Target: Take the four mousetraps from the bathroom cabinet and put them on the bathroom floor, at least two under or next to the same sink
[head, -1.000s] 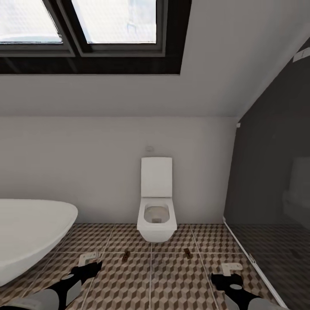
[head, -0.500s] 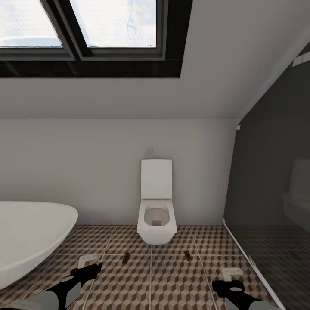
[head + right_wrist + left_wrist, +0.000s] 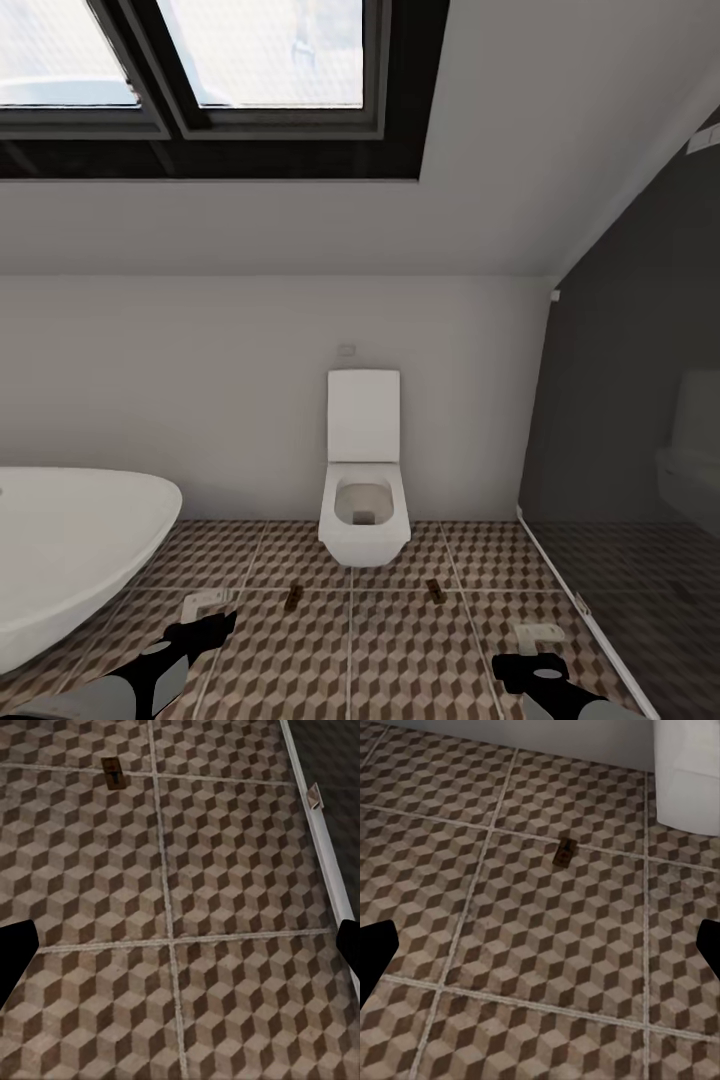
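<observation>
Two mousetraps (image 3: 292,597) (image 3: 434,590) lie small, their wire details blurred.

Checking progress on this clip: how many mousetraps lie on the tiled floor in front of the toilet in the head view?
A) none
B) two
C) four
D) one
B: one mousetrap lies on the floor tiles ahead of the left gripper, and a second mousetrap ahead of the right gripper, both just in front of the toilet.

No readable text, labels, brands or nos. in any view. The traps (image 3: 292,597) on the floor (image 3: 400,660), the toilet (image 3: 364,500) and the tub (image 3: 70,550) carry no readable markings.
</observation>
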Motion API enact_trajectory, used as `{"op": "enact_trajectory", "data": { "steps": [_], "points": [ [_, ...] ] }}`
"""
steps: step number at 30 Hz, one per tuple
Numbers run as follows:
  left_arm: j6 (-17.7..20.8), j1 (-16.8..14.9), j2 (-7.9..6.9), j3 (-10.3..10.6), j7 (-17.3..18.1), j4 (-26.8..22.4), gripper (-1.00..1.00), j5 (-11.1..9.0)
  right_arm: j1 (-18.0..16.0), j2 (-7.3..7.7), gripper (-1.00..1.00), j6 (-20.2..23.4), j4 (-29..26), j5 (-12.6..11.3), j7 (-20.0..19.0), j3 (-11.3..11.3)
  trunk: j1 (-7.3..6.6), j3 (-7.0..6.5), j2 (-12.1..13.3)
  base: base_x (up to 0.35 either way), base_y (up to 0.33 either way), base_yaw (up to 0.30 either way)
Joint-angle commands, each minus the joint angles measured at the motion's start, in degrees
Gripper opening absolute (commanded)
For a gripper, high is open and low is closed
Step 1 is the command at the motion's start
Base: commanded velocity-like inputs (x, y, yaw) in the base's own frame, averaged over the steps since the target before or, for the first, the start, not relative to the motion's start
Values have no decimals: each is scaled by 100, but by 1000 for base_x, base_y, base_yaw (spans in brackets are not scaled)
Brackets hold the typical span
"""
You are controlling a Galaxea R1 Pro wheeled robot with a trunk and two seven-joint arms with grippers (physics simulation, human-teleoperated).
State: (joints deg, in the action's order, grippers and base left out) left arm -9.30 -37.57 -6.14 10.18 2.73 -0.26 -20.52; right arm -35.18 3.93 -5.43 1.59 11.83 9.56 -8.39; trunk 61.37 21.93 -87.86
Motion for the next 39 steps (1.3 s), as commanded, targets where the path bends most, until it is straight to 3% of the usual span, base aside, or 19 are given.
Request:
{"op": "enact_trajectory", "data": {
  "steps": [1, 39],
  "points": [
    [-19, -5, -1, 46, 26, 8, 100, -60, -8, 1, 100, -30, 17, 57, 20, -49, -23, -2, 37, 0, 0, 0],
    [-19, -5, -1, 46, 21, 8, 100, -57, -7, 2, 100, -19, 17, 56, 28, -49, -858, -339, 1561, 0, 0, 0]
  ]
}}
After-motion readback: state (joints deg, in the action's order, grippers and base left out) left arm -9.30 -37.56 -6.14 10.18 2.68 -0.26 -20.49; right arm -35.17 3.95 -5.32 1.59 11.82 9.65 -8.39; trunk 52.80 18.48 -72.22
